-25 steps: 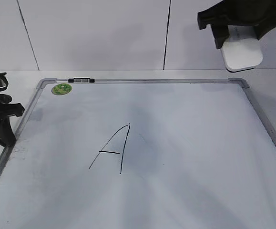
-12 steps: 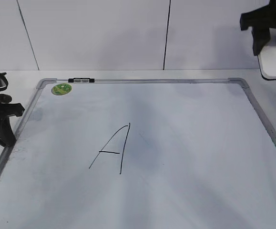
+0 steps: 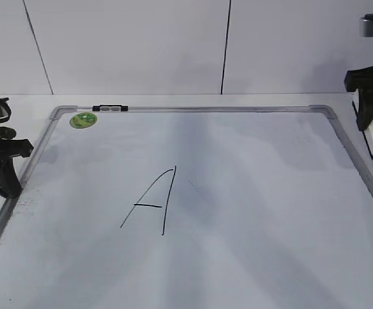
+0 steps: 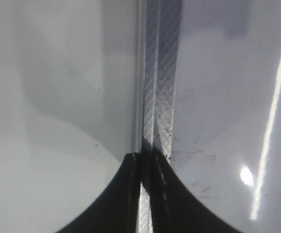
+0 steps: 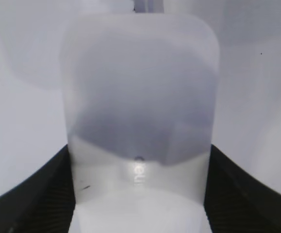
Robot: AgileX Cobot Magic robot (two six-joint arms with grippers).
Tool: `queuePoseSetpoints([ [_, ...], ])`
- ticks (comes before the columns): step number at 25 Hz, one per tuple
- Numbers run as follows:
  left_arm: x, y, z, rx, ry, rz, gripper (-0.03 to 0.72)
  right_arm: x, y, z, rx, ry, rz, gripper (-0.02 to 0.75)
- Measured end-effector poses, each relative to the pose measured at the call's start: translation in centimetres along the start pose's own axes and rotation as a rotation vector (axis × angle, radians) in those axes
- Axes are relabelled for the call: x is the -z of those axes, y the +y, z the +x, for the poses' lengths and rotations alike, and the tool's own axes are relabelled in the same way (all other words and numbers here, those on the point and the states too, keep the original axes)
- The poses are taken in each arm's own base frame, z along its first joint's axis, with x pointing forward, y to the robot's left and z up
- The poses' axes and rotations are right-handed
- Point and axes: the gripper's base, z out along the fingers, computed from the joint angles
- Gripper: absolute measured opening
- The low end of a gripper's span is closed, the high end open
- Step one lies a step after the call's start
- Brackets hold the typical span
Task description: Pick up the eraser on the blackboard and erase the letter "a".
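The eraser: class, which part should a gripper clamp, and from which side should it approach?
Clamp the eraser across its two long straight sides, coming from above near the middle of its length, as the right gripper does. The block is oblong with rounded corners, so the long flat sides give the fingers parallel faces.

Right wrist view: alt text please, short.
A white eraser fills the frame, held between the two dark fingers of the right gripper. Small grey lettering shows on its top; a pale, blurred surface lies behind it.
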Motion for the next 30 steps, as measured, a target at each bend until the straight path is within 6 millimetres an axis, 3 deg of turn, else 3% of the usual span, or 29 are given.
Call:
queuePoseSetpoints([
  [5,0.0,0.0,0.0,-0.002,0.0,0.0,0.018,-0.8,-0.2,-0.1,0.009,0.025,-0.018,0.531],
  [17,0.0,0.0,0.0,-0.001,0.0,0.003,0.02,-6.0,1.1,-0.9,0.032,0.154,-0.047,0.531],
  [30,0.0,0.0,0.0,-0.002,-0.001,0.005,0.02,-9.1,1.6,-1.1,0.037,0.225,-0.045,0.531],
])
